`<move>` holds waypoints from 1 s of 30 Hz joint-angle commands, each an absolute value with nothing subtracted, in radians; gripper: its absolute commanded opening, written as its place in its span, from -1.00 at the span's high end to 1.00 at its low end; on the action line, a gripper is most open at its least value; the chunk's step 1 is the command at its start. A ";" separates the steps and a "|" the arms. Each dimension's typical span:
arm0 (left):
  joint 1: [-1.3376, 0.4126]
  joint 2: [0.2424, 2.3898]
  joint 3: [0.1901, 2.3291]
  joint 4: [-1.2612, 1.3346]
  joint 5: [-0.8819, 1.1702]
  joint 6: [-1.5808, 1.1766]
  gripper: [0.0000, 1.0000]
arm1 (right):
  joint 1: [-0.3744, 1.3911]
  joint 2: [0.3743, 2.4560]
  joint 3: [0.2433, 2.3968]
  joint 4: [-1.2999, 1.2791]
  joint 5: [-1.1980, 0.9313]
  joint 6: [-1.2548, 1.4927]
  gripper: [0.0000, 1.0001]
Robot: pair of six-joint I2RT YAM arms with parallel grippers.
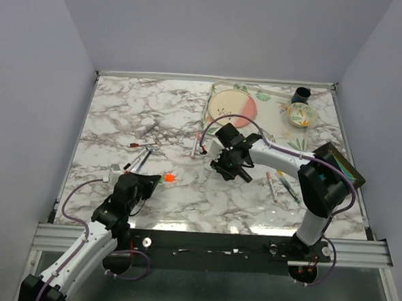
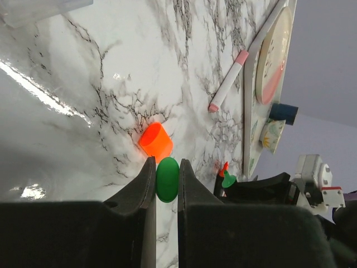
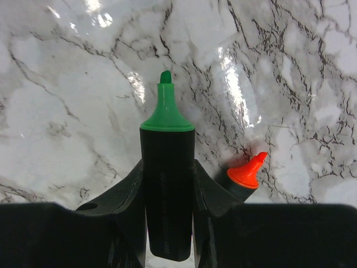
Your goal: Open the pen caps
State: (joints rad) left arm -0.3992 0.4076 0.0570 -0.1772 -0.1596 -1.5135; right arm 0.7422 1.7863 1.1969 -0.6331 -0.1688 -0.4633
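Observation:
My left gripper [image 2: 167, 165] is shut on a green cap [image 2: 167, 180], low over the marble table; in the top view it [image 1: 151, 180] is at the near left. An orange cap [image 2: 156, 142] lies loose just beyond its fingertips, also in the top view [image 1: 169, 178]. My right gripper [image 3: 167, 167], mid-table in the top view [image 1: 232, 169], is shut on a black highlighter [image 3: 167, 201] with its green tip [image 3: 165, 106] bare. A second highlighter with a bare orange tip [image 3: 246, 172] lies to its left in the top view.
Thin pens lie at the left [image 1: 143, 160] and right [image 1: 272, 186] of the table. A white pen with a pink cap [image 2: 227, 89] lies by the placemat. A plate [image 1: 232, 106], a bowl [image 1: 300, 115] and a dark cup [image 1: 300, 95] stand at the back right.

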 commanded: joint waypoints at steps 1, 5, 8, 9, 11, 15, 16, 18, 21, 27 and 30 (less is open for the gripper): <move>-0.394 0.400 0.018 -0.273 -0.135 -1.473 0.79 | 0.741 1.832 1.189 -0.670 -0.051 -0.468 0.33; -0.394 0.413 0.008 -0.275 -0.132 -1.474 0.47 | 0.741 1.841 1.187 -0.673 -0.026 -0.471 0.16; -0.394 0.411 0.006 -0.279 -0.132 -1.473 0.42 | 0.741 1.841 1.187 -0.673 -0.021 -0.469 0.07; -0.394 0.411 0.006 -0.284 -0.132 -1.471 0.40 | 0.741 1.842 1.187 -0.675 -0.021 -0.469 0.01; -0.394 0.413 0.005 -0.287 -0.130 -1.468 0.35 | 0.741 1.839 1.187 -0.676 -0.023 -0.469 -0.10; -0.394 0.410 0.005 -0.307 -0.132 -1.465 0.32 | 0.741 1.835 1.193 -0.680 -0.035 -0.468 -0.13; -0.394 0.410 0.005 -0.308 -0.133 -1.465 0.31 | 0.739 1.829 1.192 -0.680 -0.037 -0.469 -0.13; -0.394 0.408 0.005 -0.307 -0.130 -1.468 0.25 | 0.739 1.821 1.196 -0.680 -0.052 -0.469 -0.14; -0.394 0.417 0.005 -0.302 -0.132 -1.463 0.21 | 0.732 1.790 1.201 -0.683 -0.086 -0.469 -0.16; -0.394 0.472 0.015 -0.290 -0.133 -1.442 0.15 | 0.695 1.726 1.204 -0.678 -0.149 -0.469 -0.17; -0.394 0.485 0.023 -0.296 -0.132 -1.433 0.15 | 0.670 1.688 1.204 -0.675 -0.182 -0.471 -0.18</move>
